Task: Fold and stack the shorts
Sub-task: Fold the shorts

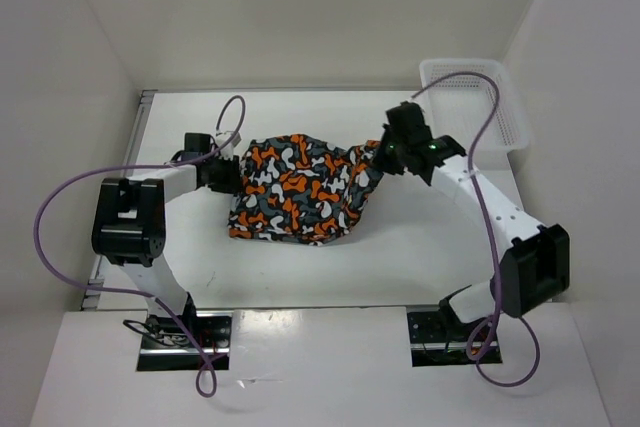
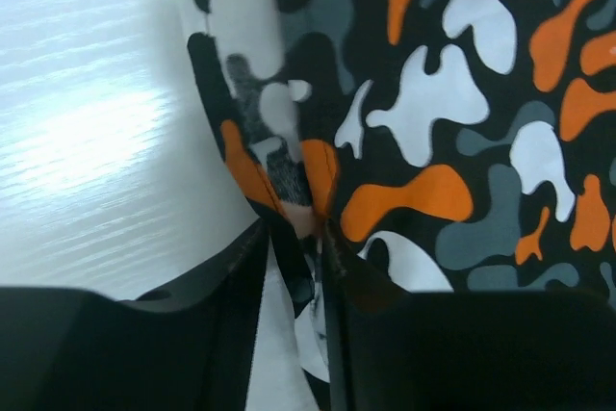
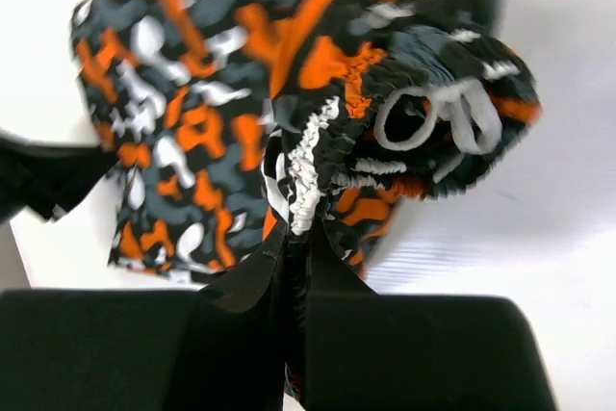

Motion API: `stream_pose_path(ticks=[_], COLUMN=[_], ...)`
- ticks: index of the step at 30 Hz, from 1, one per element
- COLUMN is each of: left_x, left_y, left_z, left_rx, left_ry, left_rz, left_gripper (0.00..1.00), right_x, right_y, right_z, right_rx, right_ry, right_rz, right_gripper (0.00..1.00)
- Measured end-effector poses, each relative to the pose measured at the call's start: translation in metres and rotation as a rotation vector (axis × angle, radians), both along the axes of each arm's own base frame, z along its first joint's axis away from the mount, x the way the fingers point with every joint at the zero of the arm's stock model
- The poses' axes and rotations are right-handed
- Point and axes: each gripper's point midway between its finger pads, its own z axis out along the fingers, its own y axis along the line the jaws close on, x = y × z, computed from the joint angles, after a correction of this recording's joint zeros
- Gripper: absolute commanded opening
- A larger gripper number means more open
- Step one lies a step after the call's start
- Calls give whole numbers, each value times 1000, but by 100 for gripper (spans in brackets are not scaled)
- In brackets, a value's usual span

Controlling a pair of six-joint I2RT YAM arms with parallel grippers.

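Black jaws of the left gripper (image 2: 294, 238) pinch together on a stitched hem of the soft shorts (image 1: 300, 192), printed in orange, white, grey and black blobs. The right gripper (image 3: 294, 243) is clamped tight on the gathered elastic waistband (image 3: 310, 156), just beside a looped white drawstring (image 3: 438, 113). Held between the two arms, the garment sits at the middle of the white table (image 1: 420, 237). Its left edge is at the left gripper, its right end is bunched at the right one, and its lower edge lies toward the near side. A white plastic mesh basket (image 1: 475, 97) stands at the far right corner, behind the right arm and apart from the fabric. Purple cables (image 1: 38, 225) loop out from both arms. Plain white walls (image 1: 300, 7) enclose the table on three sides.
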Motion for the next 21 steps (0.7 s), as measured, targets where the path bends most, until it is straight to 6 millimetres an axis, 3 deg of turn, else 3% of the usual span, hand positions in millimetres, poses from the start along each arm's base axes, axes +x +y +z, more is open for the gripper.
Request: stream_pose_path(ticks=[3, 13, 21], left_x=[-2, -3, -4], left_y=[-7, -10, -10], left_z=[0, -1, -1], left_rx=[-2, -12, -14], left_ry=[3, 7, 9], left_rz=[-17, -28, -30], left_gripper=[32, 31, 31], right_x=[3, -5, -13], right_y=[43, 167, 242], right_z=[9, 0, -13], right_rx=[-26, -115, -144], right_ry=[-20, -7, -14], right_rz=[85, 305, 447], right_gripper=[0, 0, 0])
